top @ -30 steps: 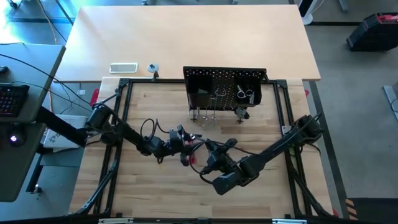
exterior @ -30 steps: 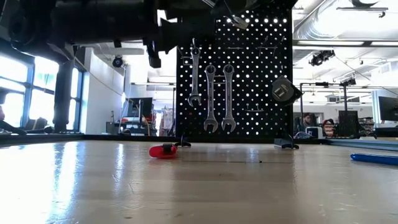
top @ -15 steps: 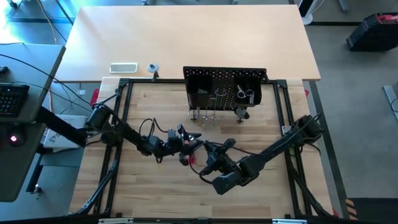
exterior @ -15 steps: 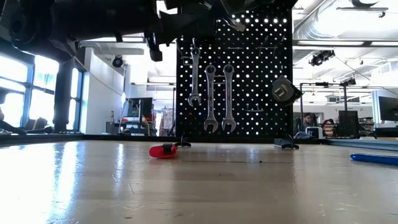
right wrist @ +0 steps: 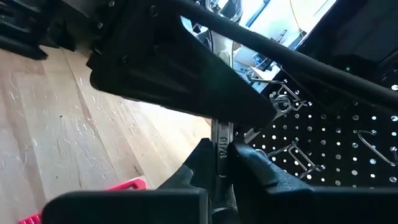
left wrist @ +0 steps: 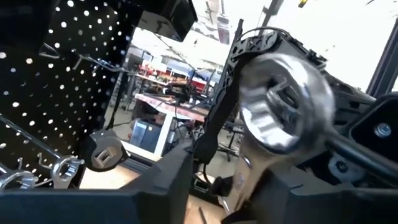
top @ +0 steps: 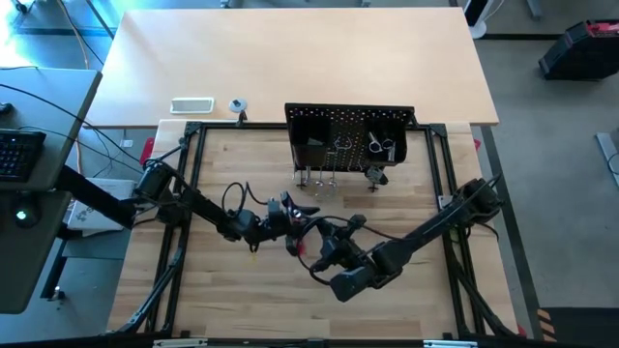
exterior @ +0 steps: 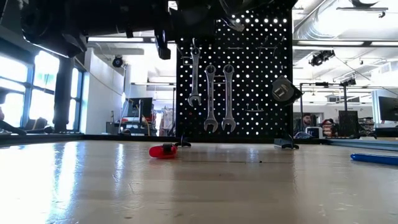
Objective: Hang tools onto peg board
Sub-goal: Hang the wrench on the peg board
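Note:
A slim silver wrench is held above the table's middle. My right gripper is shut on its shaft. My left gripper is open. Its fingers stand on either side of the shaft below the ring end; I cannot tell whether they touch it. The black peg board stands upright at the far side with three silver wrenches hanging on its hooks. A red-handled tool lies flat on the table under the grippers. My right gripper pinches the wrench's flat shaft between its two fingers, on the stretch stamped with the size. The fingers lie along the shaft. The wrench is lifted clear of the table, and its far end runs behind my left gripper.
A round dark object hangs on the board's right part. A blue object lies at the table's right. A white tray sits beyond the black tubular frame. Bare wood lies near the front edge.
My left gripper has closed a little. My right gripper and the wrench have kept still.

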`<state>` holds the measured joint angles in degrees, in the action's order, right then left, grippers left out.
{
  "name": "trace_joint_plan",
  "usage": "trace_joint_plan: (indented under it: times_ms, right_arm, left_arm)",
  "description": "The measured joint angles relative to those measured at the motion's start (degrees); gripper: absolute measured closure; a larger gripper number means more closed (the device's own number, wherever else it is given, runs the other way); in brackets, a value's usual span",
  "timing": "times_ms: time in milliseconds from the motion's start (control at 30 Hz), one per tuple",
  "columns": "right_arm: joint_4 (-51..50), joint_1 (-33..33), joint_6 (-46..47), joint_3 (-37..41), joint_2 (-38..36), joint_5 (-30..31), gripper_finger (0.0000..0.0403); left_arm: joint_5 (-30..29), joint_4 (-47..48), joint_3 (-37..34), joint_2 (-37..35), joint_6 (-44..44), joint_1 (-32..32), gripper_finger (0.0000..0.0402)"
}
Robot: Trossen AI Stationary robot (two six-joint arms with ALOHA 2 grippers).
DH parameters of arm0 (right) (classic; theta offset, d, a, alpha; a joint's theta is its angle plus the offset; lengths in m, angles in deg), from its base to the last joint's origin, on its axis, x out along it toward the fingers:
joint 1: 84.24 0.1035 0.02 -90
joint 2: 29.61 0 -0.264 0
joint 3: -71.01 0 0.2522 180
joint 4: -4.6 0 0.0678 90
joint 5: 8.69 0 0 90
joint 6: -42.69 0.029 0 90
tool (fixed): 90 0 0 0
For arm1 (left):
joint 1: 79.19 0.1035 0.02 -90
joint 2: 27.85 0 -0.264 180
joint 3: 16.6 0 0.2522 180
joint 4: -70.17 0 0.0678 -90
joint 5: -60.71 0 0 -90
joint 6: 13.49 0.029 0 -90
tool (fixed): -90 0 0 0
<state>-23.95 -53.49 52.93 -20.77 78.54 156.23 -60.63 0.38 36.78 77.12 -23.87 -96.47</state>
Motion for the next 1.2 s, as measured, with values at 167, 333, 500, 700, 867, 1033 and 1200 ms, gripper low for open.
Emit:
trace_joint_plan:
  times_ms: [167,333,500,700,867,1033,1200]
  right_arm:
    - [0.0,0.0,0.0,0.0,0.0,0.3,0.0377]
    - [0.0,0.0,-0.2,0.0,0.1,0.7,0.0377]
    - [-0.3,0.0,0.2,0.0,0.1,0.4,0.0376]
    - [-3.9,0.0,4.9,0.0,0.1,0.0,0.0301]
    - [-10.4,0.4,12.0,0.0,0.1,-1.9,0.0255]
    - [-19.1,1.2,20.4,0.0,0.1,-5.6,0.0244]
    - [-27.1,2.4,28.5,0.1,0.1,-8.4,0.0243]
  left_arm:
    - [1.5,0.1,0.1,0.0,2.2,0.0,0.0353]
    - [3.3,0.0,0.1,0.0,4.3,0.0,0.0388]
    - [4.8,0.2,0.1,0.0,8.7,0.0,0.0395]
    - [5.9,2.7,0.0,-0.3,13.4,0.0,0.0399]
    - [5.7,11.8,-1.2,-2.9,15.6,0.1,0.0400]
    - [6.3,26.5,-3.6,-9.1,14.4,1.2,0.0400]
    - [8.3,44.9,-4.5,-16.7,10.8,3.8,0.0401]
